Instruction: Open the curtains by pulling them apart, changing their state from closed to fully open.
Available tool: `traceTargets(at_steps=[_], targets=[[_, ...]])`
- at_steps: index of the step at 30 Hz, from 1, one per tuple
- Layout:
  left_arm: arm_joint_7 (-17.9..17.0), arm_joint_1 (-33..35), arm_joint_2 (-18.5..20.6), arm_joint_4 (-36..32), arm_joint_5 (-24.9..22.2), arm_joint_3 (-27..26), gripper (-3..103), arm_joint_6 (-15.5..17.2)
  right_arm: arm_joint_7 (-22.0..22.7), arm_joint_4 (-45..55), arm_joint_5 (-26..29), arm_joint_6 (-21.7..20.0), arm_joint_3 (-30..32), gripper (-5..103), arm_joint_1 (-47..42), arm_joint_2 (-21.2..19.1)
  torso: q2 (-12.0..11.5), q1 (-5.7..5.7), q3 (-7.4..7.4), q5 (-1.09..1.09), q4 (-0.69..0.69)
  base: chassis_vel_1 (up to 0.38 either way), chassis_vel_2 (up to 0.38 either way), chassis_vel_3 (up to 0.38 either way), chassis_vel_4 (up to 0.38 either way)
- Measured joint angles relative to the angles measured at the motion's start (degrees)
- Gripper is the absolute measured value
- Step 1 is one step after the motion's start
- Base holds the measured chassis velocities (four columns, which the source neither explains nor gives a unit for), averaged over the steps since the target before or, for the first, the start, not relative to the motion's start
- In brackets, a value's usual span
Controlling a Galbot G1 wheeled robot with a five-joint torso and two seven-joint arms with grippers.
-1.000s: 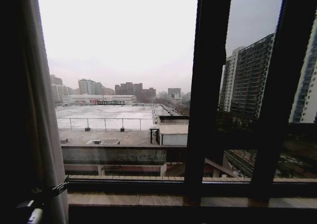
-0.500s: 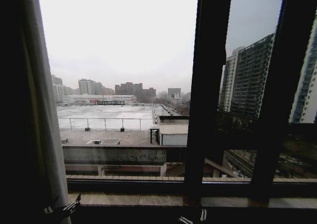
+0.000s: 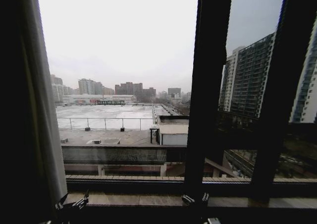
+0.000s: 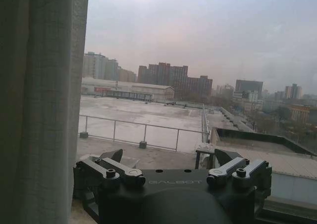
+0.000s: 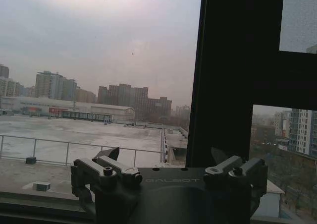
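A sheer white curtain (image 3: pixel 43 110) hangs gathered at the left edge of the window, and its pleats show close up in the left wrist view (image 4: pixel 39 105). Low by the sill, just right of the curtain's hem, my left gripper (image 3: pixel 72 202) stands open and holds nothing. From its wrist, the left gripper (image 4: pixel 167 159) faces the bare glass with the curtain beside one finger. My right gripper (image 3: pixel 194 200) is open at the foot of the black window bar. The right wrist view shows the right gripper (image 5: pixel 166 157) open with nothing in it.
A thick black window bar (image 3: pixel 210 85) stands right of centre, with a second bar (image 3: pixel 280 95) farther right. The window sill (image 3: pixel 148 200) runs along the bottom. A dark drape (image 3: pixel 12 110) covers the far left. City roofs lie beyond the glass.
The left gripper has left the curtain's edge, dropping lower and shifting right. The right gripper has risen into view at the bottom centre. The curtain stays gathered at the left.
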Motion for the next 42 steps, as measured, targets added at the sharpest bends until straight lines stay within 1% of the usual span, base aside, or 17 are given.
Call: traceTargets(at_steps=[1,3,5,6,10,14,17,21,22,23,25,27,28,31,32,36,42], targets=[[1.1,-1.2,-1.3,1.5,2.2,0.4,100,-1.1,-0.6,-0.3,-0.1,0.0,0.2,100,-0.3,0.0,0.0,0.00,0.00,0.01,0.02,0.000,0.000,0.000,0.000],[1.4,-2.1,-1.8,2.5,3.0,0.7,100,-1.5,-0.9,-0.5,-0.1,0.1,0.3,100,-0.4,0.0,0.0,0.00,0.00,0.00,0.02,0.000,0.000,0.000,0.000],[1.7,-6.5,-3.1,6.3,4.9,3.0,100,-2.2,-1.7,-0.9,-0.5,0.3,0.6,100,-1.0,0.0,0.0,0.00,0.00,0.00,-0.02,0.000,0.000,0.000,0.000],[1.7,-7.5,-3.3,7.0,5.3,3.5,100,-2.2,-1.9,-0.9,-0.6,0.3,0.6,100,-1.1,0.0,0.0,0.00,0.00,0.00,-0.03,0.000,0.000,0.000,0.000],[1.6,-10.2,-3.8,8.9,6.0,5.0,100,-2.1,-2.1,-1.2,-1.2,0.4,0.6,100,-1.1,0.0,0.0,0.00,0.00,0.01,-0.03,0.000,0.000,0.000,0.000],[1.5,-12.2,-4.9,9.8,6.2,7.6,100,0.0,-3.1,-1.7,-2.0,0.7,0.6,100,-0.9,0.0,0.0,0.00,0.00,0.01,0.00,0.000,0.000,0.000,0.000],[1.5,-11.1,-6.6,8.3,5.8,8.4,100,1.7,-3.9,-1.6,-2.9,1.1,0.4,100,-1.0,0.0,0.0,0.00,0.00,0.01,0.00,0.000,0.000,0.000,0.000],[1.6,-9.8,-7.7,6.6,5.0,8.5,100,3.3,-4.6,-1.4,-3.7,1.7,0.2,100,-1.0,0.0,0.0,0.00,0.00,0.00,0.01,0.000,0.000,0.000,0.000],[1.7,-8.9,-8.0,3.7,3.7,8.6,100,6.5,-5.9,-1.1,-5.1,2.2,0.3,100,-1.1,0.0,0.0,-0.01,0.00,0.00,0.01,0.000,0.000,0.000,0.000],[1.6,-8.6,-8.1,2.7,3.7,9.0,100,7.4,-6.2,-1.0,-5.4,2.2,0.2,100,-1.2,0.0,0.0,-0.01,-0.01,0.00,0.00,0.000,0.000,0.000,0.000],[1.6,-8.3,-8.1,2.0,3.8,9.2,100,7.8,-6.3,-0.9,-5.6,2.2,0.1,100,-1.3,0.0,0.0,-0.01,0.00,0.00,-0.01,0.000,0.000,0.000,0.000],[1.5,-6.5,-9.3,-0.6,7.0,9.6,100,9.1,-6.4,-0.3,-7.2,2.2,-0.3,100,-1.7,0.0,0.0,-0.01,-0.01,0.01,-0.01,0.000,0.000,0.000,0.000],[1.5,-6.5,-9.3,-0.6,7.0,9.6,100,9.1,-6.4,-0.3,-7.2,2.2,-0.3,100,-1.7,0.0,0.0,-0.01,-0.01,0.01,-0.01,0.000,0.000,0.000,0.000],[1.5,-2.8,-12.2,-3.5,12.9,8.0,100,9.0,-6.4,1.3,-8.1,2.3,-0.4,100,-3.0,0.0,0.0,-0.01,-0.01,0.00,0.00,0.000,0.000,0.000,0.000],[1.5,-2.8,-12.2,-3.5,12.9,8.0,100,9.0,-6.4,1.3,-8.1,2.3,-0.4,100,-3.0,0.0,0.0,-0.01,-0.01,0.00,0.00,0.000,0.000,0.000,0.000],[1.6,0.3,-16.1,-6.8,18.0,5.6,100,8.9,-5.9,1.6,-8.4,2.5,0.3,100,-3.8,0.0,0.0,-0.02,-0.01,0.00,0.00,0.000,0.000,0.000,0.000],[1.6,1.6,-18.8,-8.2,19.7,5.4,100,10.1,-4.4,1.3,-8.5,2.5,0.3,100,-3.4,0.0,0.0,-0.01,-0.01,0.00,0.00,0.000,0.000,0.000,0.000]])
